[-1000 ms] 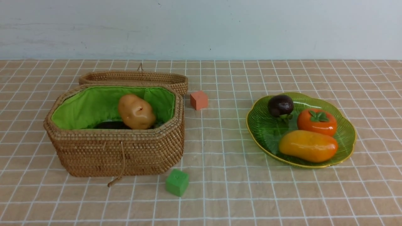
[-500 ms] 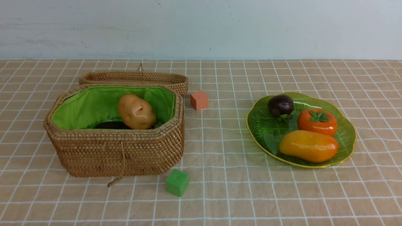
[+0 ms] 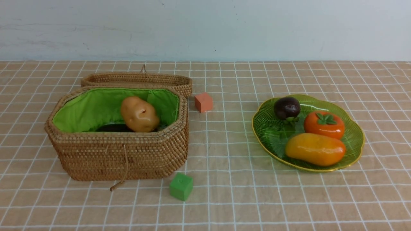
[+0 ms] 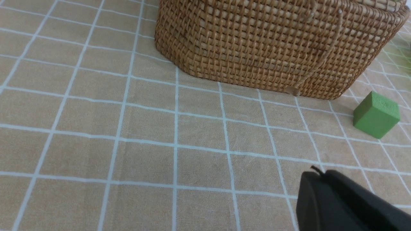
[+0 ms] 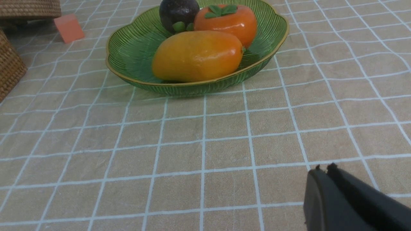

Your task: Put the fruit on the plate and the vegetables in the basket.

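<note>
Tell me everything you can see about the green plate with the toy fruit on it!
The wide see-through green ribbed plate with a wavy yellow rim looks like glass or plastic. It sits flat on the tan checked tablecloth, on the robot's right side. Three glossy toy fruits lie in it: a long yellow-orange mango nearest the robot, a round orange persimmon with green leaves, and a small dark purple ball farthest back. No fingers touch it.

Staged tabletop: checked tablecloth (image 3: 224,144), bare wall (image 3: 205,29)
</note>
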Controlling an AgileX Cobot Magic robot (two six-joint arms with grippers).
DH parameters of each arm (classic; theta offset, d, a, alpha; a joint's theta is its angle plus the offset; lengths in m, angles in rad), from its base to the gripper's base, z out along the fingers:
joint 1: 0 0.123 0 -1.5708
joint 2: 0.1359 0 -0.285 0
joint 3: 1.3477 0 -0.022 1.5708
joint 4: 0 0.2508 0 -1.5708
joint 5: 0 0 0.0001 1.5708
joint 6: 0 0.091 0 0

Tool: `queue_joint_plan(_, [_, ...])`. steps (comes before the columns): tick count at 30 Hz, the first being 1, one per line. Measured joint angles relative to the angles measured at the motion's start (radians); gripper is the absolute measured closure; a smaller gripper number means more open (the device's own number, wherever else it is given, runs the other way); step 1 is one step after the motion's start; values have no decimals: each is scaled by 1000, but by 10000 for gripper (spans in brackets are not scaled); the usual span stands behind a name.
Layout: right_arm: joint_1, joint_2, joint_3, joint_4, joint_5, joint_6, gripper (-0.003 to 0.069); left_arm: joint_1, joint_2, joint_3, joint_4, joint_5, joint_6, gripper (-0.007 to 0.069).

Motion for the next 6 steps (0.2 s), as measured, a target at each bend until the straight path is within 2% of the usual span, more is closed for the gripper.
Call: queue_joint_plan(6, [0, 0, 0, 0, 0, 0, 641, 0, 0, 0, 0, 0, 0, 620])
